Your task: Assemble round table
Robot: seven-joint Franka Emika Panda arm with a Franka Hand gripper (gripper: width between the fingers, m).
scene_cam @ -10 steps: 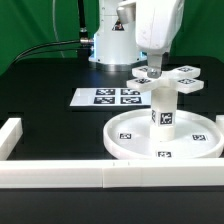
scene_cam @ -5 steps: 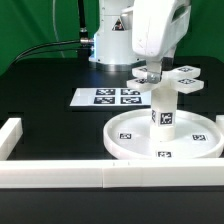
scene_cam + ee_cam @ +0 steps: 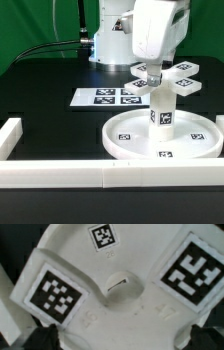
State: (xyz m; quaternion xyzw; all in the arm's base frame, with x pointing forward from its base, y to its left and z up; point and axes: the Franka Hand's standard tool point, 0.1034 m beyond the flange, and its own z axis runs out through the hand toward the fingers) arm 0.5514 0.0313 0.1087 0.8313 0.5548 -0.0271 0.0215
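Cross-shaped piece (image 3: 167, 78) directly under end effector (image 3: 152, 74).

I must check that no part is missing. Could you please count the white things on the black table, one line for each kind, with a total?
Large round disc: 1
Short thick cylinder, upright on the disc: 1
Cross-shaped piece, on top of the cylinder: 1
Flat marker board: 1
Long wall bars: 3 visible
Total: 7
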